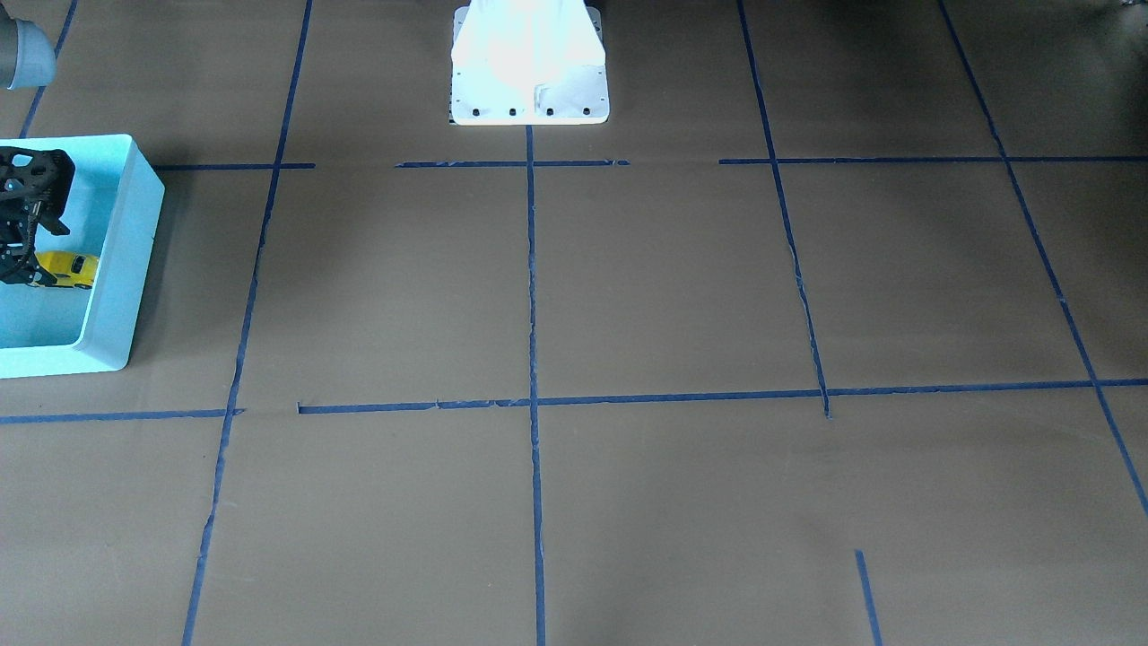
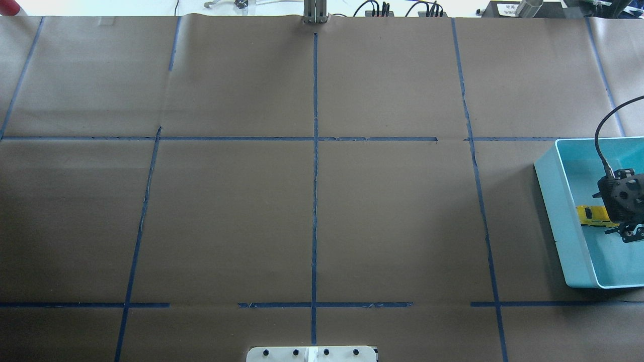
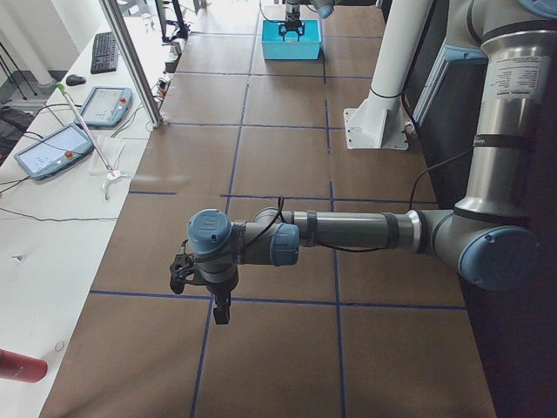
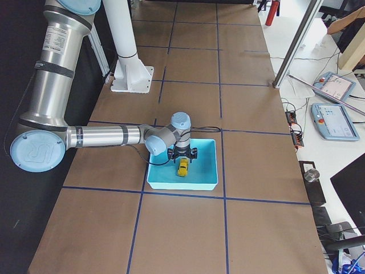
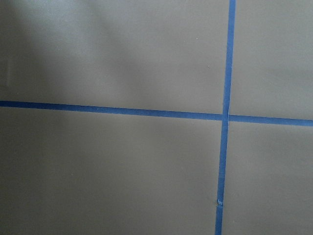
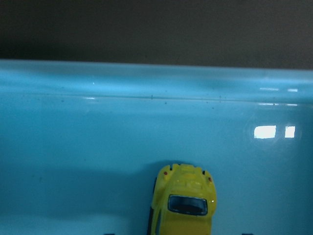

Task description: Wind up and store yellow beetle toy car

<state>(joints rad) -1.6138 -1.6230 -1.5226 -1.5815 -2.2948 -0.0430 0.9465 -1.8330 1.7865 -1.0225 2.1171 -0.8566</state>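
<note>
Nearest the right wrist camera, the yellow beetle toy car (image 6: 183, 205) is seen on the floor of the turquoise bin (image 6: 146, 112). Its rounded end is pointed at the bin's side wall and is stopped just short of it. The car is thus found inside the bin, near the wall on the table's inner side.

The right gripper (image 1: 22, 269) is lowered into the bin over the car's other end. Only dark slivers of its fingertips are caught at the bottom edge of the wrist view. They stand clear of both flanks, so the jaws are judged to be parted and the car let go. The left gripper (image 3: 202, 292) is held above the bare paper of the table (image 2: 392, 216), well apart from the bin. It is open.

Storing is judged to be all but done, with only the retreat left. A straight upward lift is advised, with the jaws kept wide. The car should not be brushed, since a wound toy may be set rolling. The bin's wall and rim should also be cleared before any sideways travel is begun.
</note>
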